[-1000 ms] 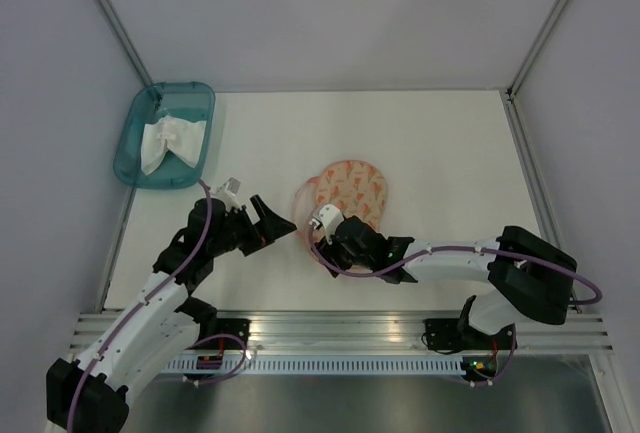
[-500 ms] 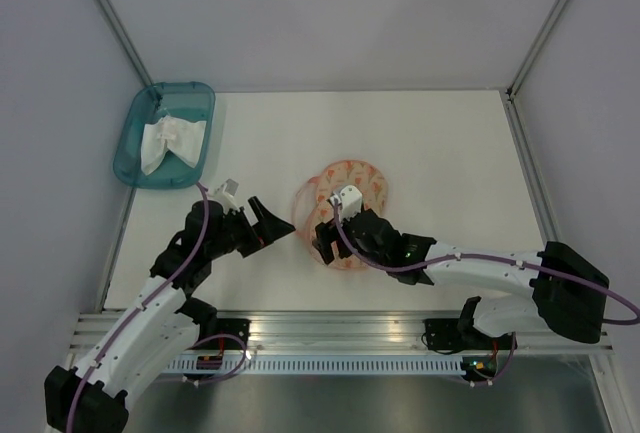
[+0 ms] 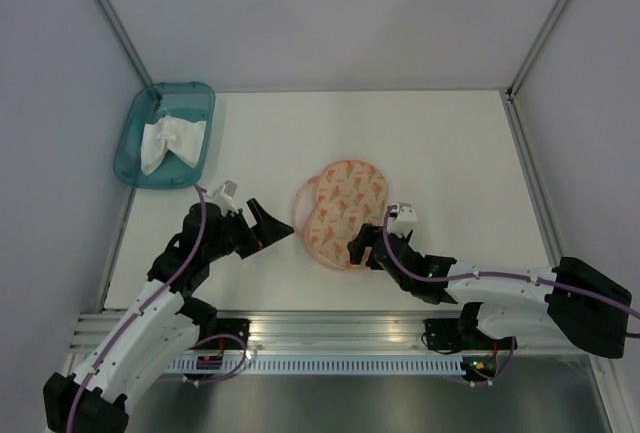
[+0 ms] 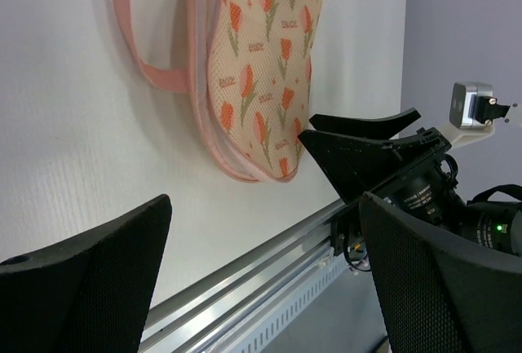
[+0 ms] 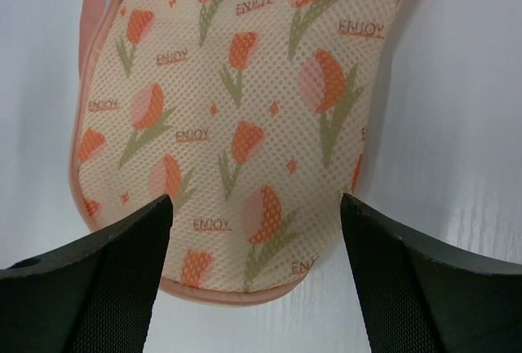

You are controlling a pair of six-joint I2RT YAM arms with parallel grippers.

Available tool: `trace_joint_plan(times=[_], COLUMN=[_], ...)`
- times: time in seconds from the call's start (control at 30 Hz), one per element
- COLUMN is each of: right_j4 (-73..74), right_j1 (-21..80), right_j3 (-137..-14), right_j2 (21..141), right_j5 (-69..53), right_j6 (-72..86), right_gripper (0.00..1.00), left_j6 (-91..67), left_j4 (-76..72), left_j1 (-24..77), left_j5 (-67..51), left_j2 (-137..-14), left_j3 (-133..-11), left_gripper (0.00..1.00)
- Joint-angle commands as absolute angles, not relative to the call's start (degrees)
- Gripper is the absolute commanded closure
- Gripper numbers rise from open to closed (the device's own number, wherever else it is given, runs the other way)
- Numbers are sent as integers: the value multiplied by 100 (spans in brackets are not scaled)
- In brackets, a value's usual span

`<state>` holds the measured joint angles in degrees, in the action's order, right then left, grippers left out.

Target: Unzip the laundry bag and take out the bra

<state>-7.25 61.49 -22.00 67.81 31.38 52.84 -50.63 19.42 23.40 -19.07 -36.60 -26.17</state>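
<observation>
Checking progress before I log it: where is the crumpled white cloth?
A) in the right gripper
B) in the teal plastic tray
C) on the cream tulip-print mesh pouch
B: the crumpled white cloth lies inside the teal plastic tray in the top view.

Quick count: one laundry bag (image 3: 345, 208), with a single pink loop (image 4: 126, 11) on its edge. One teal tray (image 3: 130, 138), and one white bra (image 3: 170, 141) lying in it. One white table (image 3: 450, 153) under the lot. Two grippers in total, the left gripper (image 3: 277, 221) and the right gripper (image 3: 360, 250), with two black fingers apiece. The tulip prints on the bag are too many to count properly.
</observation>
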Motion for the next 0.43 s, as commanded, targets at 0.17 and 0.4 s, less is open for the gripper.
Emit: trace_joint_plan(times=[0.17, 0.4], right_j4=[-528, -18], right_j1=[6170, 6161], right_j3=[-2311, -2391], right_j2=[5494, 5124], right_j5=[3173, 3312], right_j6=[4466, 4525], right_gripper=[2, 2], left_j6=[-4360, -4192], left_j4=[1723, 1643], left_j1=[2355, 2355], left_j5=[-2390, -2479], left_j2=[-3314, -3130], left_j3=[-2795, -2716], left_gripper=[0, 0])
